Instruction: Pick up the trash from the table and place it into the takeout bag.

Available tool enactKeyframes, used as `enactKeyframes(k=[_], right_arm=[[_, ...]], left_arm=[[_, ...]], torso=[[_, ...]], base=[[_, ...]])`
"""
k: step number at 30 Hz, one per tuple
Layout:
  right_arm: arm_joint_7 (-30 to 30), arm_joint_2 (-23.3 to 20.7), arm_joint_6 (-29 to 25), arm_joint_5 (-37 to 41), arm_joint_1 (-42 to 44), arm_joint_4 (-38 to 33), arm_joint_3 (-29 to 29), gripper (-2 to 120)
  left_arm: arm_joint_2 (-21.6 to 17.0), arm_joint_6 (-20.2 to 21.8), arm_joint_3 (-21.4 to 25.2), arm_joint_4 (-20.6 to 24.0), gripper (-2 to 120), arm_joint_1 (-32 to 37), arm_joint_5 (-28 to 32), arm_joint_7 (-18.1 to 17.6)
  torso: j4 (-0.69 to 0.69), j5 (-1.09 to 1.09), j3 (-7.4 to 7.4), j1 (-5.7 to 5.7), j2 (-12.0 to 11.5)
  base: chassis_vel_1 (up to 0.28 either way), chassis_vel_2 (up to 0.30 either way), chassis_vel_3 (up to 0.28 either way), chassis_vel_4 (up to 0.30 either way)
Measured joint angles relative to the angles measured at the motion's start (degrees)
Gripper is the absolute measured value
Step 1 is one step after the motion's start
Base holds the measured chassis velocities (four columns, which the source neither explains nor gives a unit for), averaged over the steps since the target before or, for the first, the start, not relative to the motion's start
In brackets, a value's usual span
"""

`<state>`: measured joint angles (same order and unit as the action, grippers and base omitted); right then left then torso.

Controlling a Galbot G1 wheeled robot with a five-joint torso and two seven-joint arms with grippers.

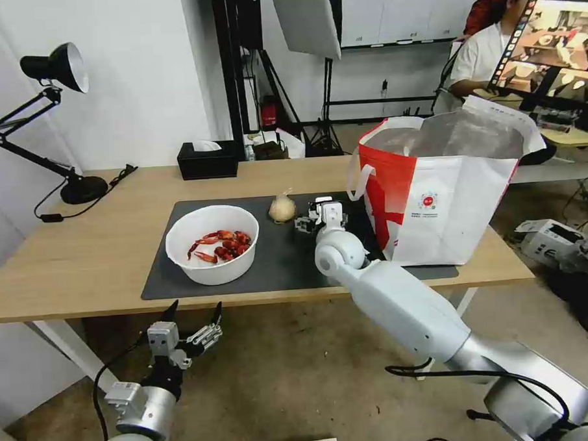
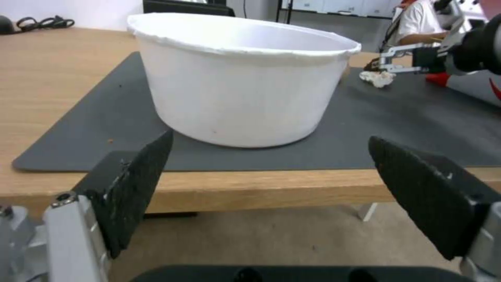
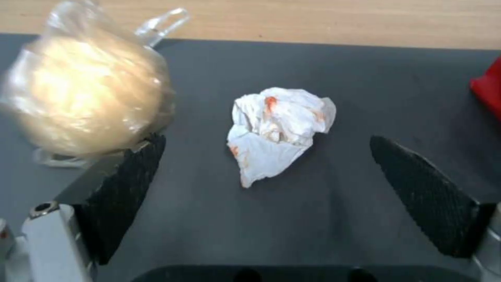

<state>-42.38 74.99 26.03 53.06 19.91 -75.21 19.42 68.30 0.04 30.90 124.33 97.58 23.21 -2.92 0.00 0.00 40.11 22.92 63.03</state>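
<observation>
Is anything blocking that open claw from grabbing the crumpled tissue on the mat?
Nothing visible does. The right gripper hovers open over the tissue, bare mat between its fingers. The knotted pouch sits close beside one finger, apart from the tissue. The left gripper waits in front of the table edge.

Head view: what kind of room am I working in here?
Probably a lab or studio set up for recording, not a home kitchen. Behind the table stand a softbox light on a stand, a whiteboard, and a monitor with a person seated at it.
</observation>
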Motion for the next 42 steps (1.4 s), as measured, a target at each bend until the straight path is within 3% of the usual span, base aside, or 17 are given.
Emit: enactKeyframes(k=[19,42], right_arm=[[4.1,5.5,3.6,-0.6,-7.5,13.9,-1.1,100],[5.1,6.6,5.4,-1.7,-7.5,16.7,-2.4,100]], left_arm=[[-0.7,0.0,0.2,0.0,100,-0.4,1.3,0.4],[-0.9,-0.8,-0.1,-0.7,100,-0.7,1.8,1.3]], torso=[[0.0,0.0,0.0,0.0,0.0],[0.0,0.0,0.0,0.0,0.0]], base=[[0.0,0.0,0.0,0.0],[0.0,0.0,0.0,0.0]])
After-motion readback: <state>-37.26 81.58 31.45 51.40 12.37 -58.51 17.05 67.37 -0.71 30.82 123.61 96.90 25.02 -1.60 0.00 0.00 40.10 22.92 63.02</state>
